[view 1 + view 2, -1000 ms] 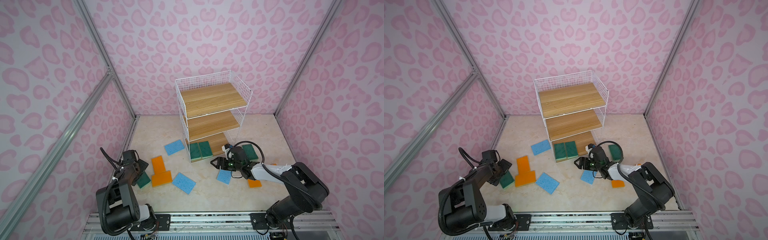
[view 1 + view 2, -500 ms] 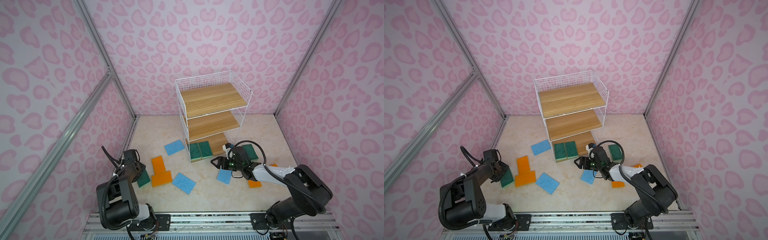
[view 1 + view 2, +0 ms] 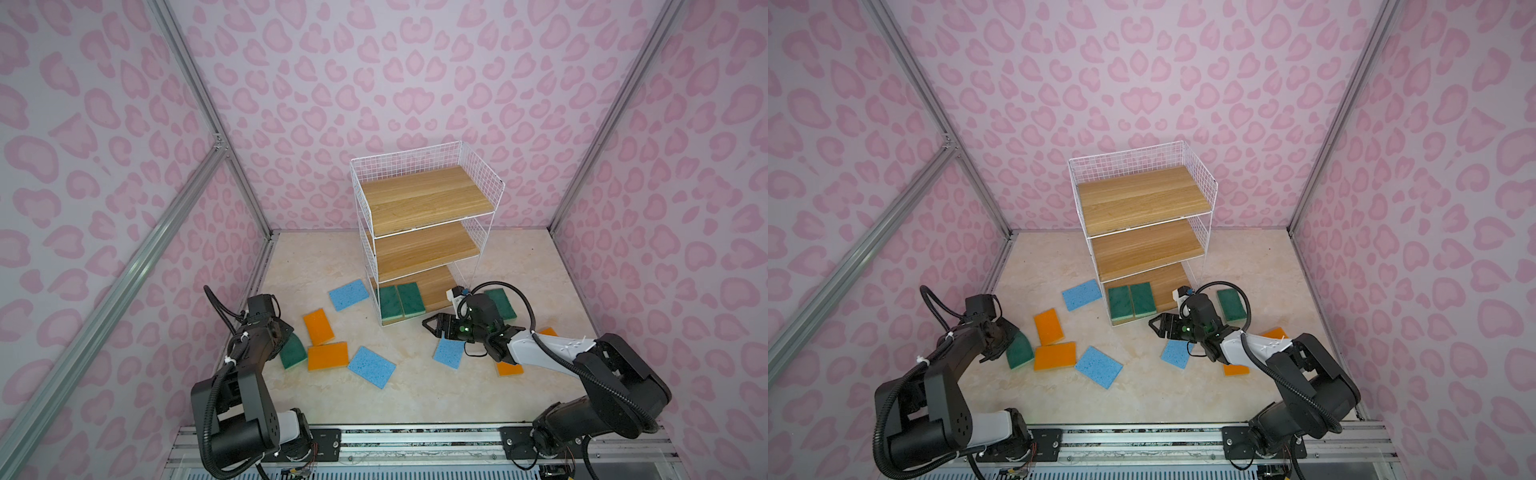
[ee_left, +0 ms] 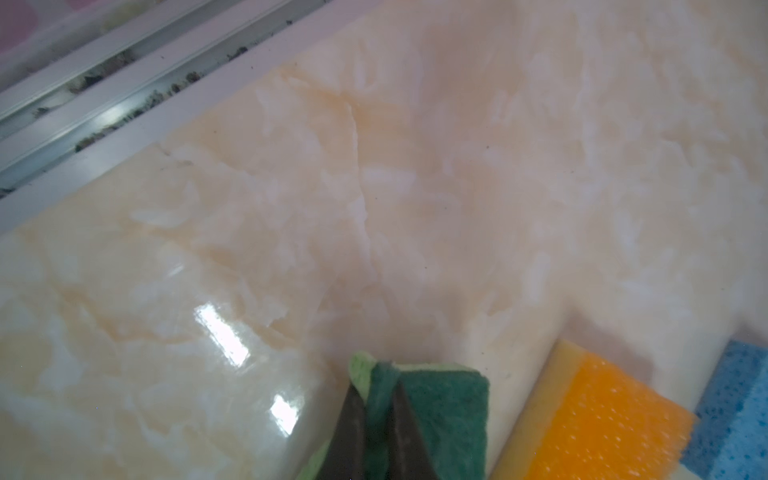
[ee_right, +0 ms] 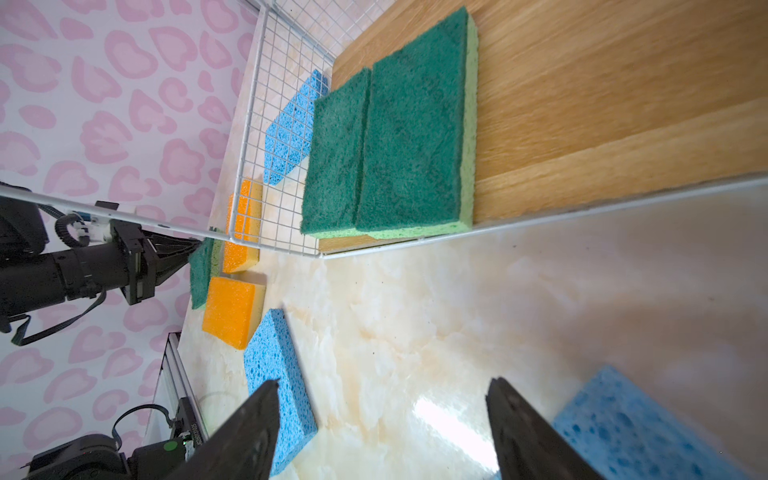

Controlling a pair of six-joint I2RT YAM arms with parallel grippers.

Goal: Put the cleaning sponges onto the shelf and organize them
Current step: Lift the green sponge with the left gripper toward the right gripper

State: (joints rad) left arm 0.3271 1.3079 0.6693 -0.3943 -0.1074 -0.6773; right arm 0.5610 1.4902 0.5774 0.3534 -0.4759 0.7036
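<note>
Shelf (image 3: pixel 424 195) (image 3: pixel 1142 195) sits centre of both top views near the back wall, top and middle boards bare. Two green sponges (image 3: pixel 410 299) (image 3: pixel 1143 300) (image 5: pixel 415 137) lie flat on the bottom board, side by side and touching, at its front left corner.

Left gripper (image 3: pixel 287 334) (image 3: pixel 1010 333) (image 4: pixel 376 401) is at lower left of the top views. Its jaws are pinched tight on one edge of a third green sponge (image 3: pixel 294 353) (image 3: pixel 1019 354) (image 4: pixel 449 407) (image 5: pixel 201 274). The foam is squashed between the fingers in the left wrist view. The right wrist view shows it tilted up on edge; cannot tell if it is clear of the floor (image 3: pixel 415 395).

Right gripper (image 3: pixel 432 326) (image 3: pixel 1158 326) (image 5: pixel 382 415) is right of centre, low, pointing left, just in front of the shelf's front right corner. Jaws wide apart, nothing between them, bare floor beneath.

Blue sponge (image 3: pixel 449 353) (image 3: pixel 1175 355) (image 5: pixel 636 428) lies flat just beside that gripper.

Other sponges on the floor:
- Second blue sponge (image 3: pixel 349 294) (image 3: pixel 1081 294) just left of the shelf.
- Third blue sponge (image 3: pixel 372 367) (image 3: pixel 1099 367) at lower centre.
- Two orange sponges (image 3: pixel 328 355) (image 3: pixel 1055 356) next to the pinched green one.
- Fourth green sponge (image 3: pixel 500 303) (image 3: pixel 1231 305) right of the shelf.
- Two more orange sponges (image 3: pixel 510 368) (image 3: pixel 1236 369) partly hidden under the right arm.
</note>
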